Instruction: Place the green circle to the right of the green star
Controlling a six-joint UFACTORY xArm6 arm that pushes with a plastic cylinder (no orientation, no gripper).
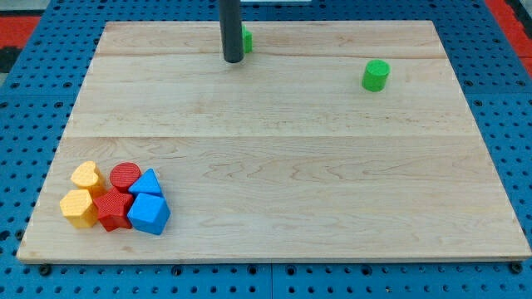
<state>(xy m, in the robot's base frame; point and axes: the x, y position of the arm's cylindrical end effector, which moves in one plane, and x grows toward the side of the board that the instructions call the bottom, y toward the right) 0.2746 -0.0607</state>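
Our tip (233,60) sits near the view's top edge of the pale wooden board (274,166), just left of a small green plastic block (247,39) that the dark rod mostly hides; we take this to be the green star, though its shape cannot be confirmed. The green circle, a short cylinder (376,75), stands well apart toward the view's right, already on the star's right side. No claw exists here: only a bare rod, gripping nothing. A cluster of yellow, red and blue blocks (116,199) lies untouched at bottom left.
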